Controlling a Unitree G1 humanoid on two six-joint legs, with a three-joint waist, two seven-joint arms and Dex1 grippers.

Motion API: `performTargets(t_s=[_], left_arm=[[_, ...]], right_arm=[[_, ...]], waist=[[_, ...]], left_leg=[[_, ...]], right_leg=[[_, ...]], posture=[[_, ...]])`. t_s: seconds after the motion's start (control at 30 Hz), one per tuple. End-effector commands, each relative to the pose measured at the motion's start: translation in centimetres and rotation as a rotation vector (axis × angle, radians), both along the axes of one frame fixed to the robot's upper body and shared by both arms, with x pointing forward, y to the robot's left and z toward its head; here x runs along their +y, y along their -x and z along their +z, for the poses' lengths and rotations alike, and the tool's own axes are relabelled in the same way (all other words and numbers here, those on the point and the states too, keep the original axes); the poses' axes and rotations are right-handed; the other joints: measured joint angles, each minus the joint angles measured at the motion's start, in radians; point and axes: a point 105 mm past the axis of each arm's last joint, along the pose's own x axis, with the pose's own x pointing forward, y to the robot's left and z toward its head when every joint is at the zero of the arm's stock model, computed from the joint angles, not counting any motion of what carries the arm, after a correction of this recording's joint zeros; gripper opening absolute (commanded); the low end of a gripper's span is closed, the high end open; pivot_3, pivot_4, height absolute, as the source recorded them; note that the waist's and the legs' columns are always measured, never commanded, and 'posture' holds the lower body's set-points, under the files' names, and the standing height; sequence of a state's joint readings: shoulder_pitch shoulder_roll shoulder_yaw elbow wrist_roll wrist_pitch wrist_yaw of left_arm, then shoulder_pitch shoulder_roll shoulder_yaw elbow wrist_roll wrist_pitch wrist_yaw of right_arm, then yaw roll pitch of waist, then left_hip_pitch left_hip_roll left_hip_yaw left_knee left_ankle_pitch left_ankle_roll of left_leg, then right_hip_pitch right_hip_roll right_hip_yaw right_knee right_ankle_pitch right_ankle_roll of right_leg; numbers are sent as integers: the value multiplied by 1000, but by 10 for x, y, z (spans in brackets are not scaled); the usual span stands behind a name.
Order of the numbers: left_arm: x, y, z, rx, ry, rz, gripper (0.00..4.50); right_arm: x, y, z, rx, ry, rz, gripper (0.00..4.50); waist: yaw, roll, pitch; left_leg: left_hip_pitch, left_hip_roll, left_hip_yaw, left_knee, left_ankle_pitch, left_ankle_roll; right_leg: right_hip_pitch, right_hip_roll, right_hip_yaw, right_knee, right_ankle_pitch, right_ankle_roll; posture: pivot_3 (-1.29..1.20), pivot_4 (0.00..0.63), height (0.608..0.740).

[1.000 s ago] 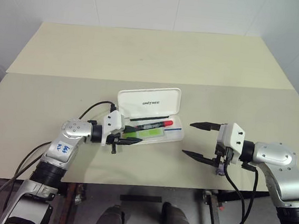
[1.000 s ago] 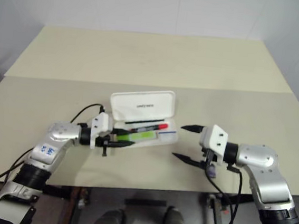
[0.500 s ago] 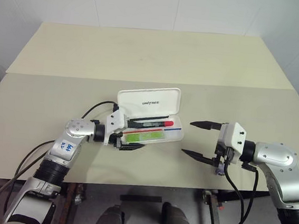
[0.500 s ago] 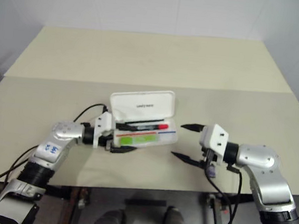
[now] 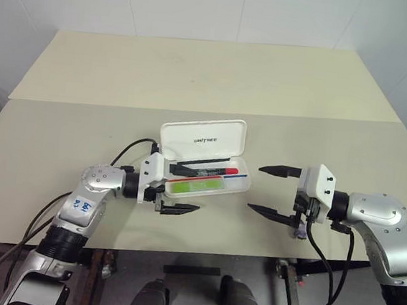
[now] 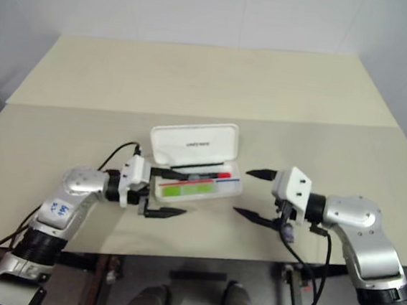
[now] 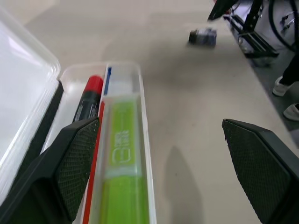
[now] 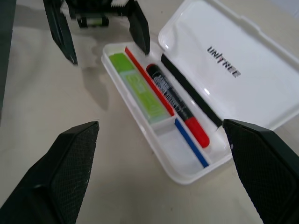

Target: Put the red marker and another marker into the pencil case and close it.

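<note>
beige table (image 5: 211, 74), white walls (image 5: 189, 7)

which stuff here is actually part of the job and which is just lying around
Part of the job:
- pencil case, lid open
- red marker, in the tray
- green marker, in the tray beside it

Just lying about:
- small purple-grey stub on the table, near the right gripper

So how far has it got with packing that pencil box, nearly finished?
Nearly. Both pens already lie in the tray of the pencil case: the red marker beside the green marker. Nothing is in hand: the left claw stands open at the case's end, and the right claw is open too, apart from the case. What is left is closing the lid, which stands up.
</note>
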State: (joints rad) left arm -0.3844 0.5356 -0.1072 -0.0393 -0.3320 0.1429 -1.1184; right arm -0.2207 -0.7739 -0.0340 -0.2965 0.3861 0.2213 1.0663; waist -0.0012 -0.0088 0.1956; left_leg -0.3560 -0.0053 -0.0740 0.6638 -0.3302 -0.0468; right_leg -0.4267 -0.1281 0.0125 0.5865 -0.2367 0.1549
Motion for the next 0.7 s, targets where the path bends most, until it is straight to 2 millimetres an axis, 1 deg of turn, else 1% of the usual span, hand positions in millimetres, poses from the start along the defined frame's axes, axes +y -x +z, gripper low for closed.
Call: performTargets(t_s=[0.03,0.07,0.13,0.2,0.27,0.33,0.4,0.53,0.63,0.7], left_arm=[[6,17,21,-66,42,-45,4483],[6,22,26,-94,45,-65,4483],[3,25,39,-103,92,-65,4483],[1,29,46,-99,111,-73,4483],[-1,33,48,-94,114,-81,4483],[-6,37,47,-79,122,-91,4483],[-10,39,43,-62,119,-100,4483],[-11,40,38,-48,106,-109,4483],[-12,36,39,-50,100,-110,4483],[-12,34,41,-52,99,-110,4483]], right_arm=[[-9,11,14,-16,-12,-35,4500],[-15,15,11,3,0,-58,4500],[-29,19,3,42,35,-122,4500],[-40,25,-4,71,51,-185,4500],[-49,29,-9,87,66,-243,4500],[-65,32,-17,98,79,-376,4500],[-75,34,-21,107,59,-496,4500],[-79,38,-27,118,12,-625,4500],[-83,42,-43,143,-56,-788,4500],[-79,44,-53,176,-109,-840,4500]], waist=[[0,0,0],[0,0,0],[9,-1,0],[13,-1,0],[15,-1,0],[16,-1,0],[16,-1,0],[11,-1,0],[13,-2,0],[14,-1,0]], left_leg=[[0,0,0,0,0,0],[0,0,0,0,0,1],[-1,0,0,0,-1,1],[-1,0,0,1,-1,1],[0,0,0,1,-1,1],[0,0,0,1,-1,1],[1,0,0,1,-1,1],[1,0,1,1,0,1],[2,0,1,1,0,2],[2,0,1,1,0,2]], right_leg=[[0,0,0,0,0,0],[0,0,0,-1,0,0],[0,0,0,-1,0,0],[1,0,0,-2,0,0],[1,0,0,-1,0,0],[1,0,1,-1,0,0],[2,0,1,-1,0,0],[2,0,2,-1,0,-1],[2,1,2,0,1,-2],[2,1,3,0,0,-3]], posture=[[0,150,740],[0,150,740],[0,150,740],[0,150,740],[0,150,740],[0,150,740],[0,150,740],[0,150,740],[0,150,740],[0,150,740]])
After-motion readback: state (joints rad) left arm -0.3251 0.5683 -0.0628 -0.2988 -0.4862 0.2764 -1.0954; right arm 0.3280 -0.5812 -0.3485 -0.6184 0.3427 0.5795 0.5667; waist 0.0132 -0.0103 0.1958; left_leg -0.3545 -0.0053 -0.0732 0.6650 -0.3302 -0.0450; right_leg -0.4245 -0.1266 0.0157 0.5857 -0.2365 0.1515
